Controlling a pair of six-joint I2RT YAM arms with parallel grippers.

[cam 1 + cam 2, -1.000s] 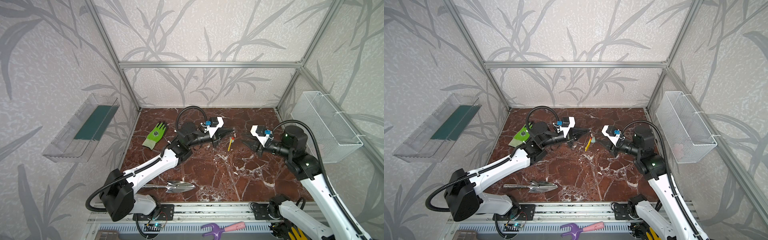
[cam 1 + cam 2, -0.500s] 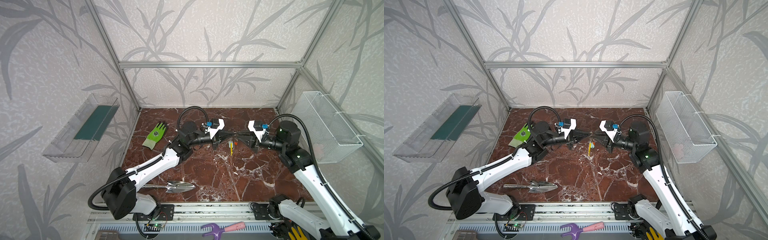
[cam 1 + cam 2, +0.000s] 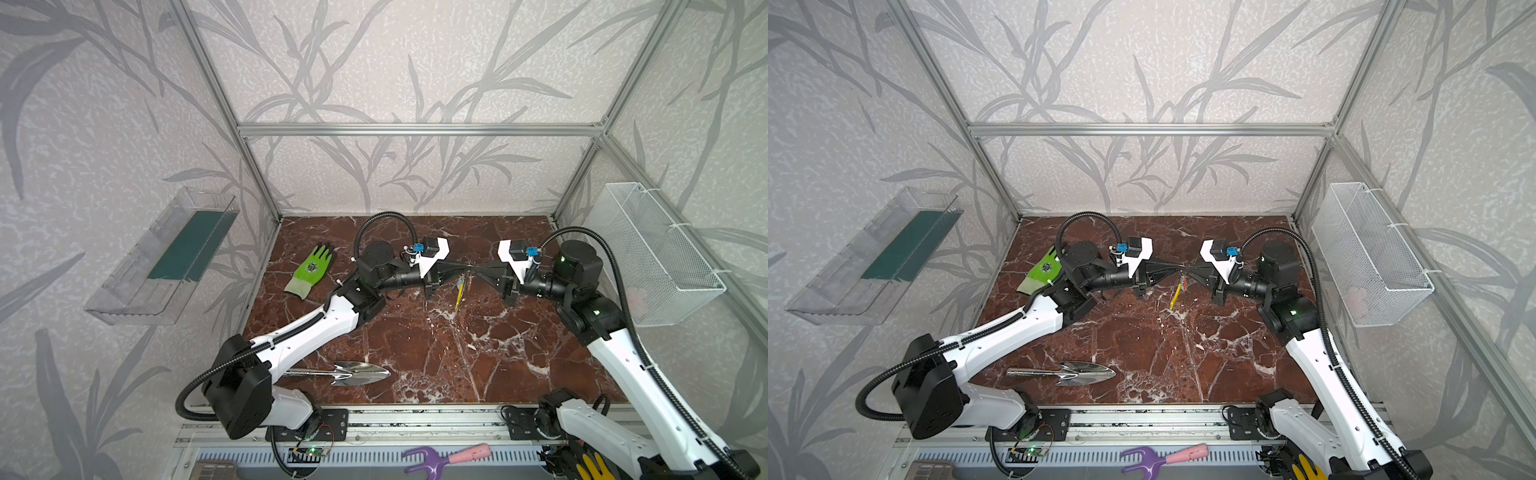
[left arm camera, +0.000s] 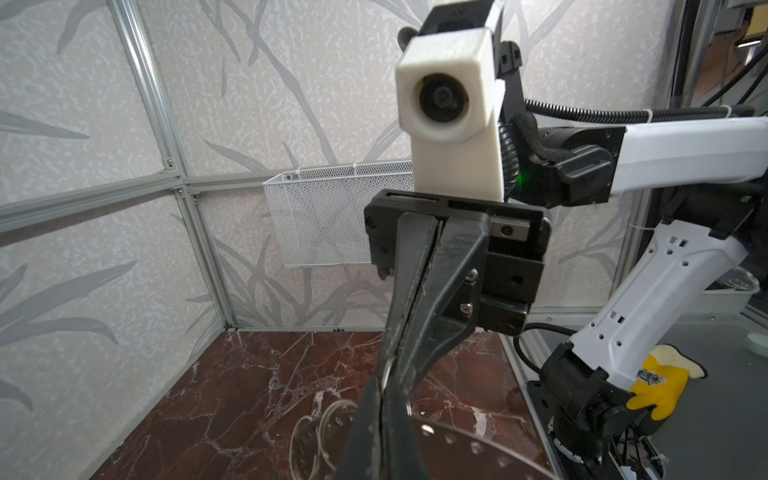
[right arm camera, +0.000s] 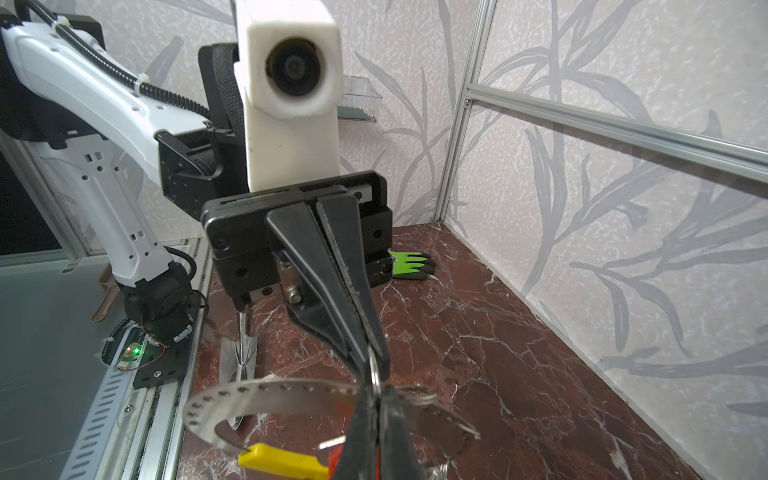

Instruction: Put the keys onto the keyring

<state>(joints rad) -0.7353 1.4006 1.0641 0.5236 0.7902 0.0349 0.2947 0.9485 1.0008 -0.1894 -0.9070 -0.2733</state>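
Note:
In both top views my left gripper and right gripper meet tip to tip above the middle of the table. Both look shut on a small silver ring pinched between the tips. The keyring, a grey perforated hoop with a yellow segment, hangs just below them. It shows edge-on in a top view, where the yellow segment points down. A red key tag peeks out beside my right gripper. The left wrist view has the perforated hoop passing behind my left gripper. The key blades are hidden.
A shiny steel trowel lies near the table's front left. At the back left lies a green glove. A white wire basket hangs on the right wall and a clear tray on the left wall. A purple hand fork lies beyond the front rail.
My right gripper has moved left to the left gripper's tip and closed from open to shut. The left gripper has stayed near the middle with the hoop hanging under it.

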